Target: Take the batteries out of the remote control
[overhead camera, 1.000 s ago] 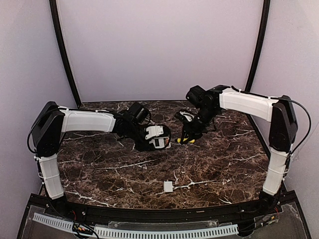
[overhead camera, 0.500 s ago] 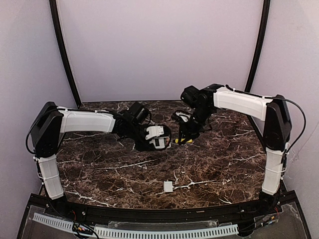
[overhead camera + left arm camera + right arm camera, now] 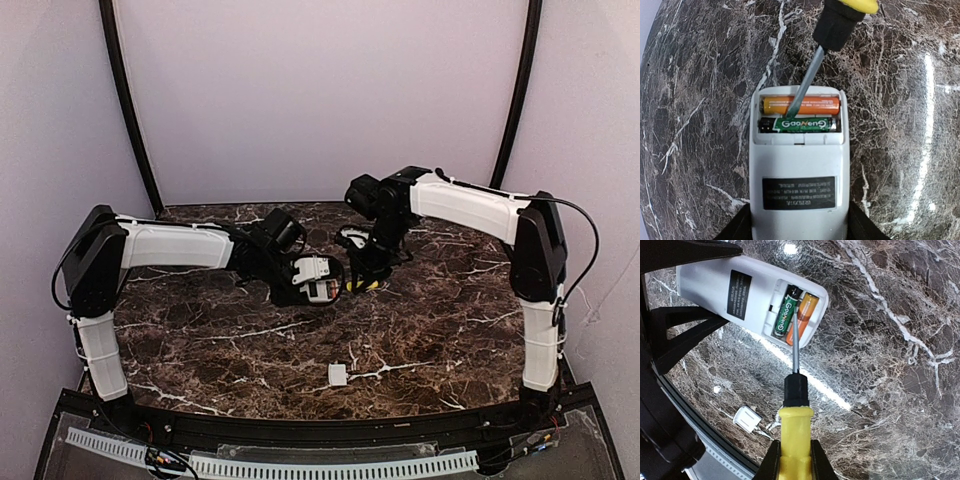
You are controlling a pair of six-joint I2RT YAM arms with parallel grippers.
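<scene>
Right gripper [image 3: 794, 462] clamped on screwdriver [image 3: 795, 427], tip between batteries [image 3: 817, 106]; green label reads "GaoNenG". Left gripper [image 3: 798, 228] clamped on remote control [image 3: 797, 160].

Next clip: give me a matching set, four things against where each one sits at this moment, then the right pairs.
1. orange battery
2. green battery
3. screwdriver
4. white cover piece

A. clamped in the right gripper
B. loose on the table, near its front edge
C. in the remote control, row at its end
D. in the remote control, row beside the dark label

Pairs: 1-C; 2-D; 3-A; 4-B
</scene>
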